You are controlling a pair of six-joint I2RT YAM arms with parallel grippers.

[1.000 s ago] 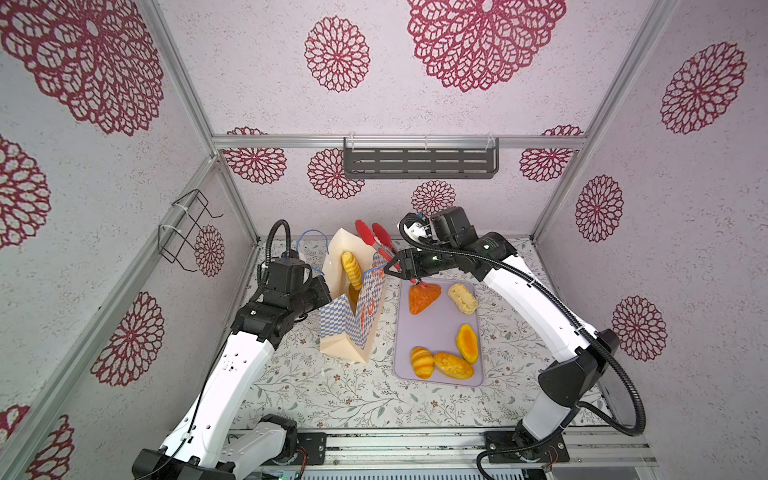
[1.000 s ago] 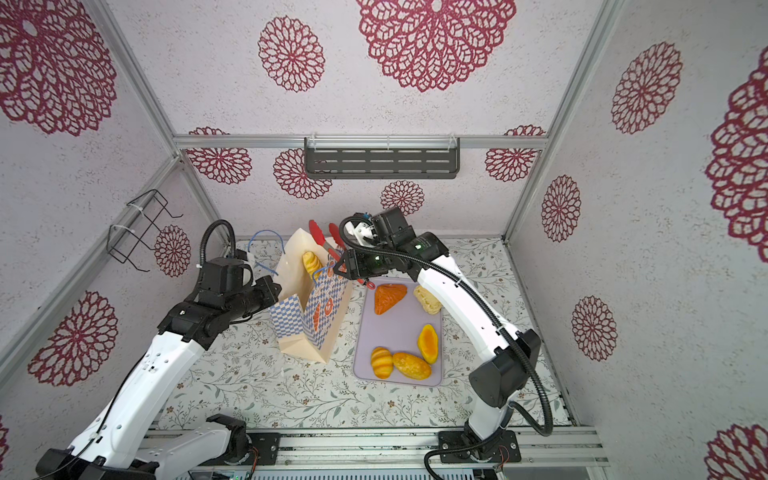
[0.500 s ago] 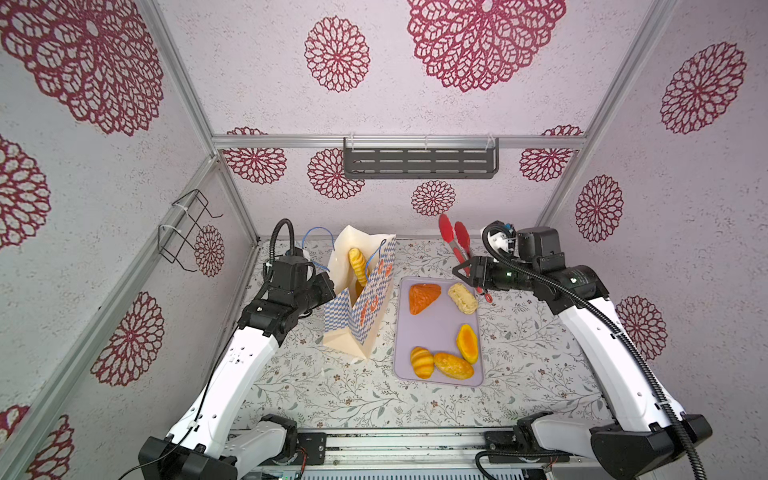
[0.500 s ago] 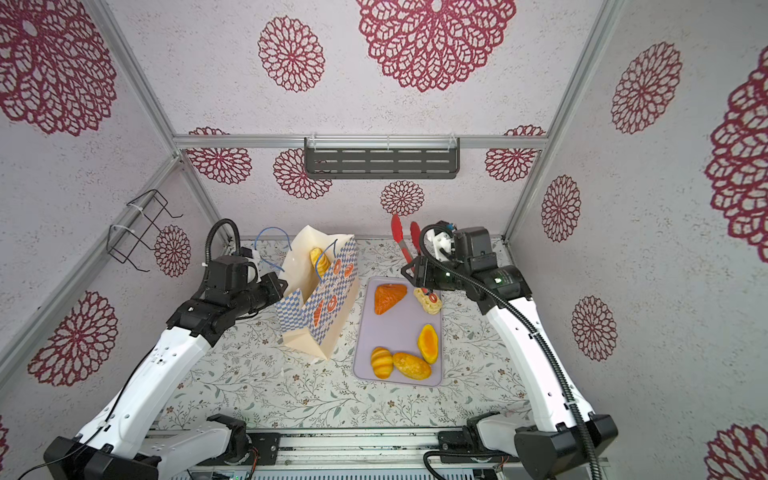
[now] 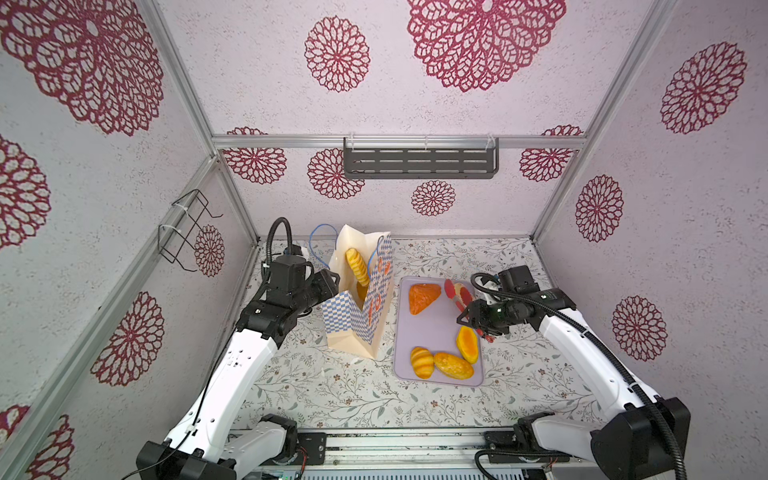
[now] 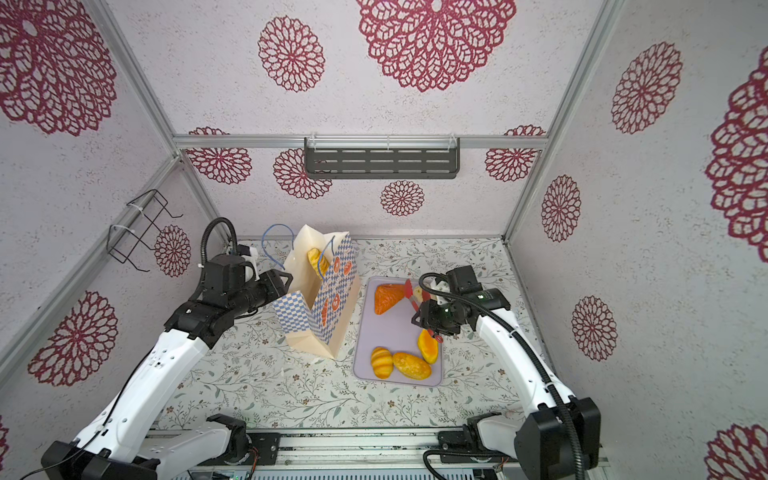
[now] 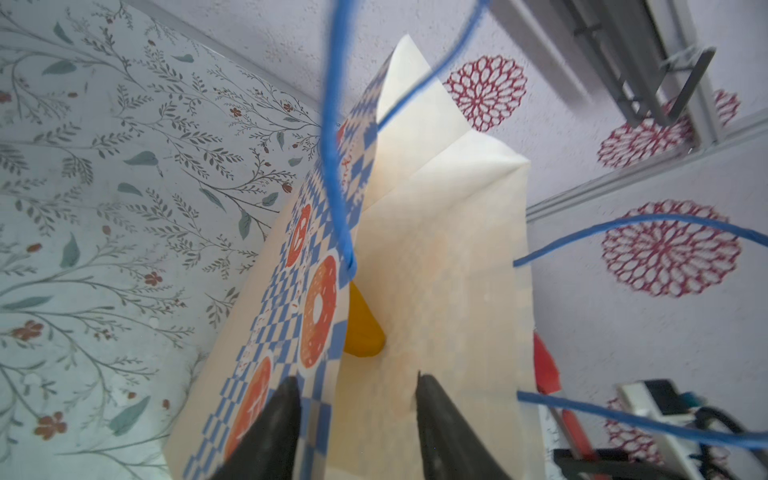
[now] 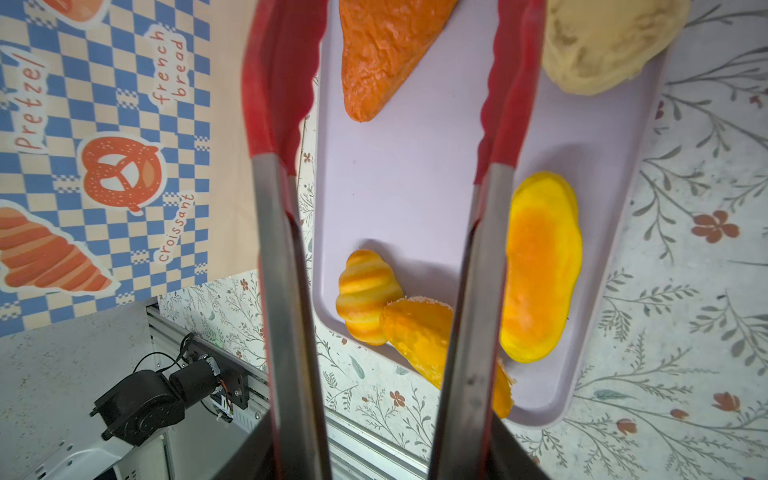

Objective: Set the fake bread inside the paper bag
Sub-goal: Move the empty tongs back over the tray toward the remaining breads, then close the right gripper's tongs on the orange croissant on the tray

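tongs open over the tray, bag rim between spread fingers

the paper bag (image 5: 353, 328) stood on the table just beside the lilac tray (image 5: 419, 328), mouth up. some of the fake bread was inside it: a ridged long loaf (image 5: 357, 266) propped on end, reaching toward the rim, and what looked like a second, orange piece (image 7: 363, 332) lower down. five more lay on the tray: an orange triangle (image 5: 423, 297), a pale roll (image 5: 459, 288), a yellow-orange oval (image 5: 467, 350), a ridged spiral (image 5: 421, 362) and a sugared long roll (image 5: 453, 365) touching the spiral.

the left gripper (image 7: 355, 378) sat at the bag's near edge with its fingers well apart and the checked wall between them; it clamped nothing. the right gripper (image 5: 471, 316) was closed on the handles of the red tongs (image 8: 286, 249). the tong tips stood apart and empty above the tray, near the triangle and the pale roll.

the loaves looked light and glossy, probably squashy. their rounded flanks could squirt out of the scalloped tips, so a hold across the narrow waist of a piece seemed safest. the bag looked thin and easily tipped, best steadied by its rim.
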